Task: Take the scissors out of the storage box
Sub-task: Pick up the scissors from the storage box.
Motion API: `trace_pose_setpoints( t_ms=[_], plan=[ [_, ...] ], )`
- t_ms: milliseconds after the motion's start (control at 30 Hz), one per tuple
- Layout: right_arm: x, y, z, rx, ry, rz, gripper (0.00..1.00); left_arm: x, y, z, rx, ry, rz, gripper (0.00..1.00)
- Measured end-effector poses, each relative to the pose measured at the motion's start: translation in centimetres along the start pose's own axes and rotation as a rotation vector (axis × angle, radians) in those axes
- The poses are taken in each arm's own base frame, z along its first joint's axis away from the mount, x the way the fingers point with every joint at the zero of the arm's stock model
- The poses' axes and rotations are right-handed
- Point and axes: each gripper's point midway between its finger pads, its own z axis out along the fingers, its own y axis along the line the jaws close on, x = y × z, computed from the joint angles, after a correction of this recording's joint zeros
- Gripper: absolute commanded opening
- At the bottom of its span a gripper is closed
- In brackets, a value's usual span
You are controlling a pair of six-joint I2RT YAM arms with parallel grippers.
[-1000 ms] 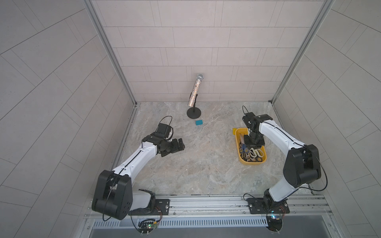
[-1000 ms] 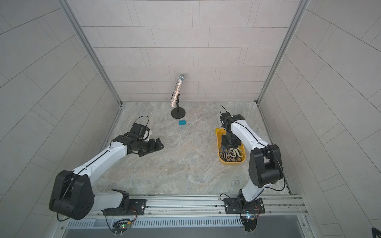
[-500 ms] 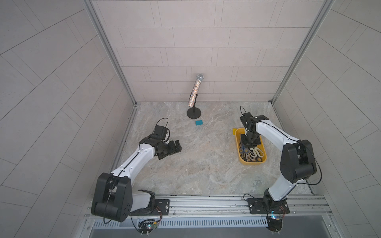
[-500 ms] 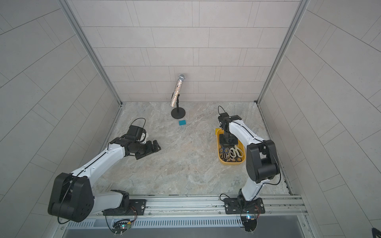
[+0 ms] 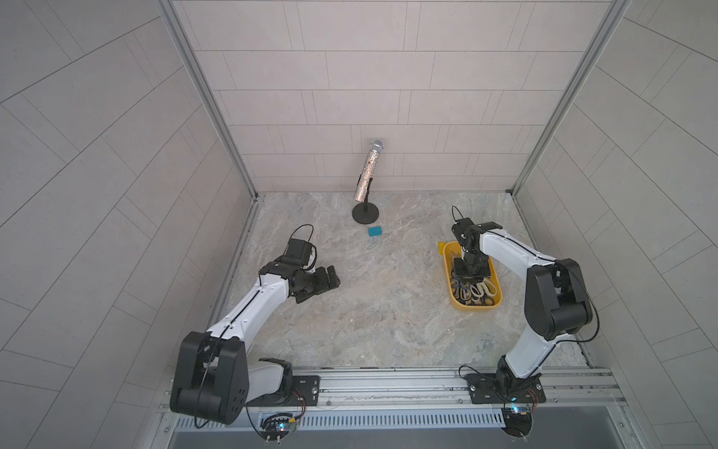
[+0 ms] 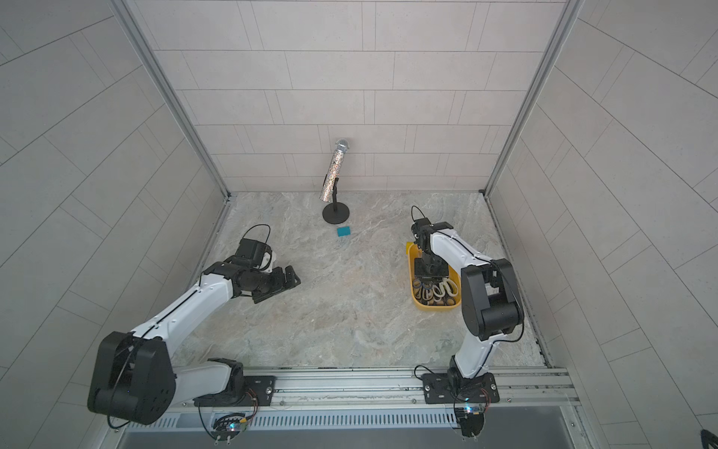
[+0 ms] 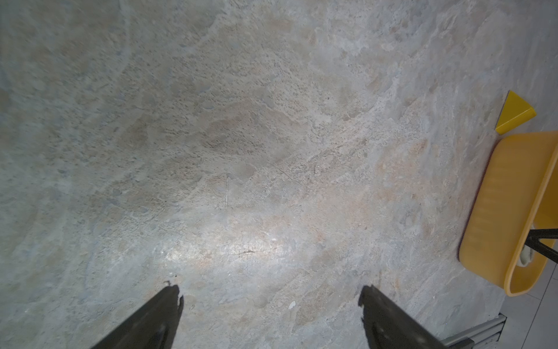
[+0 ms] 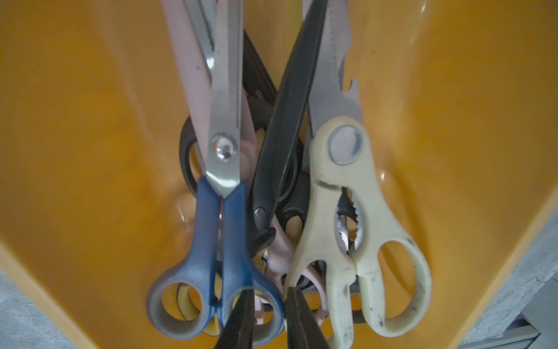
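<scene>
Your right pincer (image 8: 268,290) is reaching down into the shallow yellow plastic storage box (image 8: 90,151), and its 2 dark fingers (image 8: 238,320) are drawn in narrow. 1 finger is sitting inside a finger loop of the blue-handled steel scissors (image 8: 223,211) and the other is pressing on the outside of that loop, so you are pinching the loop's grey rim. That blue-handled pair is lying on top of the heap, with its blades pointing away from the pincer along the box.

Just beside the outer finger, the cream-handled kitchen shears (image 8: 341,211) are lying with their handles toward the pincer too. Between those 2, a black-bladed pair (image 8: 283,121) is running away from the fingertips. A pale pink pair (image 8: 187,75) is showing beneath the blue one. More black handles are poking out underneath, and I cannot count the whole pile from here. Every pair you can see is lying inside the box.

In both top views the box (image 5: 452,299) is sitting directly under your right wrist, with the heap of handles (image 5: 476,293) showing just past the pincer.

Your left pincer (image 7: 270,293) is hovering with its fingers spread wide over the grey marble tabletop (image 7: 241,151), well apart from the box. A small yellow block (image 7: 514,113) is lying just beside the box's end. A small teal block (image 5: 375,231) and a glittery microphone on a black round stand (image 5: 367,175) are standing well apart from both pincers, out toward the back wall.
</scene>
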Motion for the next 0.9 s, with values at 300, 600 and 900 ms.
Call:
trace_pose_setpoints(
  t_ms=[300,600,900],
  plan=[
    [0.10,-0.10,0.51,0.003,0.012,0.003,0.24,0.05,0.21,-0.46,0.004,-0.017,-0.005,1.00],
    [0.20,0.11,0.82,-0.018,-0.002,0.012,0.20,0.10,0.35,-0.50,0.000,-0.019,-0.007,1.00],
    [0.33,0.00,0.72,-0.030,-0.019,0.019,0.08,0.35,0.81,-0.50,-0.007,-0.022,-0.018,1.00]
  ],
)
